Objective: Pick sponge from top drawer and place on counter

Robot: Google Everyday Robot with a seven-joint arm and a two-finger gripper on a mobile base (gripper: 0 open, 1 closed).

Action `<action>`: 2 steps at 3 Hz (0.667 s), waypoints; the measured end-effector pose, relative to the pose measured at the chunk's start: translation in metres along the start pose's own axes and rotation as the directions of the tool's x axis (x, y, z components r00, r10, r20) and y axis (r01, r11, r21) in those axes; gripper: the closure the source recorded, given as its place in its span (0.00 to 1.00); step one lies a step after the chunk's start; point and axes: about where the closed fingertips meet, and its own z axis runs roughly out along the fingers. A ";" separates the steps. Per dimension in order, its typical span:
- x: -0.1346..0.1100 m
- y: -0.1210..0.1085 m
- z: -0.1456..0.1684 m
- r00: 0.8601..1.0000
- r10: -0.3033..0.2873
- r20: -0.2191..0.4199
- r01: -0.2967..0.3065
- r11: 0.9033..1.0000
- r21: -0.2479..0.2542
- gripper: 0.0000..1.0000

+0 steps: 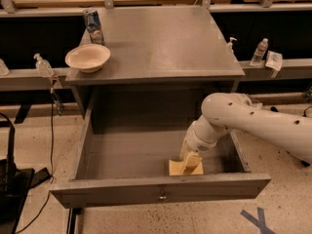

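Note:
The top drawer stands pulled open below the counter. The pale yellow sponge lies flat on the drawer floor near the front right, just behind the front panel. My gripper reaches down into the drawer from the right on the white arm. It sits right on top of the sponge and covers its right part. The sponge rests on the drawer floor.
A cream bowl and a drink can stand at the counter's left edge. Small bottles stand on the side ledges. Tan wooden benches run along the back. Cables and a black stand are on the floor at left.

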 end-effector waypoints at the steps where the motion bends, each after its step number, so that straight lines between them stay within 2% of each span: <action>1: 0.000 0.000 0.000 1.000 0.000 0.000 0.000 1.000 0.000 1.00; 2: 0.000 0.000 0.000 1.000 0.000 0.000 0.000 1.000 0.000 1.00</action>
